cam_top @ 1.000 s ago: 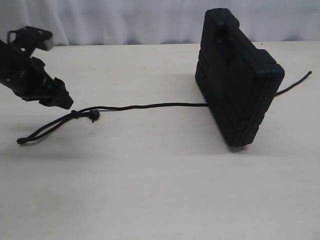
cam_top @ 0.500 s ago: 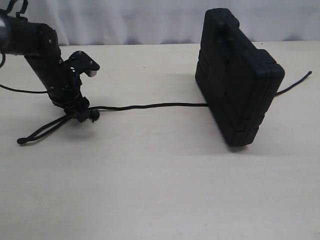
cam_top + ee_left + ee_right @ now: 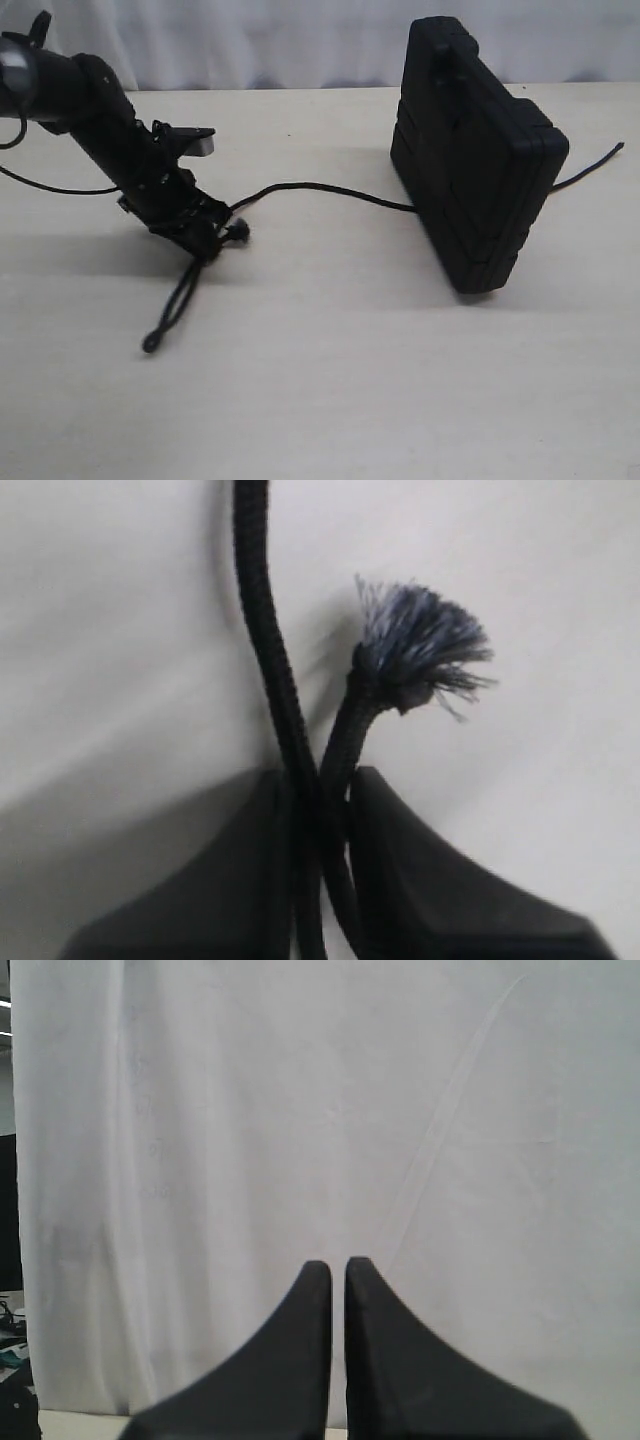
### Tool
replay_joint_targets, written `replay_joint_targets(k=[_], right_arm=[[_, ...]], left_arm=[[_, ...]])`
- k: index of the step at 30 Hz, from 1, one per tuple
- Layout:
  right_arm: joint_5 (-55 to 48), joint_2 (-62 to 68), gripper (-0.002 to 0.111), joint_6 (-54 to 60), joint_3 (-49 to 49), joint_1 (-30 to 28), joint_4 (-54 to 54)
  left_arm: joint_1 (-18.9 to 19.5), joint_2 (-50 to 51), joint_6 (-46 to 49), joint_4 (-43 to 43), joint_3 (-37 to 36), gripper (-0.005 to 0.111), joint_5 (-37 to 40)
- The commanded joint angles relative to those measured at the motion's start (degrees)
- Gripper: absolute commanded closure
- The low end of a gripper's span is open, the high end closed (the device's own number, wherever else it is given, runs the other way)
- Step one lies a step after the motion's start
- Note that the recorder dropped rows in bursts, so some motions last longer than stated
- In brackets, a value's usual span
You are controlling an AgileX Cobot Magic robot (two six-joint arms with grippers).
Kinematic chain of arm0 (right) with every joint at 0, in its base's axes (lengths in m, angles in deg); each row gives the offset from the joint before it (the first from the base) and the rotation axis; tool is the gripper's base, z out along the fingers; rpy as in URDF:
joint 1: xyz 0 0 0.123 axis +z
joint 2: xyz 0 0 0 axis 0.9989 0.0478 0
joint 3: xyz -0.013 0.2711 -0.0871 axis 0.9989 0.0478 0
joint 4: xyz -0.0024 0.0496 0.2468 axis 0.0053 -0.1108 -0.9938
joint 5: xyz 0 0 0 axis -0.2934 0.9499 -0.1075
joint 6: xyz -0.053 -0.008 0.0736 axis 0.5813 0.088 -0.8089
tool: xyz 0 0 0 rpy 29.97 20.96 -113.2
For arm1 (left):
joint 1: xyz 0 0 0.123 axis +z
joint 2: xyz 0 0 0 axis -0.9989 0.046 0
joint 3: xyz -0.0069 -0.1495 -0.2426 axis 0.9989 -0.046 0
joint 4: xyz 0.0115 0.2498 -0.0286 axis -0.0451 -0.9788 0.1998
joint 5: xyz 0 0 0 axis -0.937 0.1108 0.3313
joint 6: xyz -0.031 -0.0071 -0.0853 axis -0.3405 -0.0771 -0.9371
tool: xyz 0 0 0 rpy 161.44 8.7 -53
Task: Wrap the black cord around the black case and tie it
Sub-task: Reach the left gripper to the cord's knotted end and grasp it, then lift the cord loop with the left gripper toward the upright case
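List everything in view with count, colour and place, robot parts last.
black case: one, black, standing upright on the table's right side.
black cord: one, black, running leftward from the case across the table; its other end shows beyond the case.
table: one, pale beige, under everything.
curtain: one, white, behind the table.
left end effector: one, black, shut on the cord near its knot.
right end effector: one, black, shut, empty, facing white fabric.
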Motion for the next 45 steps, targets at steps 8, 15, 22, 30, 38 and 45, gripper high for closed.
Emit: replay_joint_targets(k=[8,15,22,30,38,45], right_arm=[[0.15,-0.21,0.104,0.41,0.18,-0.11,-0.23],[0.15,-0.21,0.104,0.41,0.18,-0.11,-0.23],[0.02,-0.21,0.104,0.41,0.18,-0.11,-0.23],[-0.70,-0.21,0.104,0.41,0.18,-0.11,-1.58],[-0.47,-0.21,0.104,0.41,0.18,-0.11,-1.55],[-0.56,-0.21,0.104,0.41,0.18,-0.11,-1.99]], left_arm=[[-8.50,1.11,6.18,19.93,-0.19,0.043,3.41],[-9.39,-0.58,17.57,21.19,1.25,0.039,8.61],[-8.96,-8.10,27.42,-3.75,8.45,0.040,13.80],[-18.87,-6.46,65.10,-13.53,1.92,0.040,-0.32],[-20.41,-3.09,66.00,-17.32,0.38,0.040,-6.71],[-20.74,-1.46,66.79,-10.93,0.38,0.040,-13.16]])
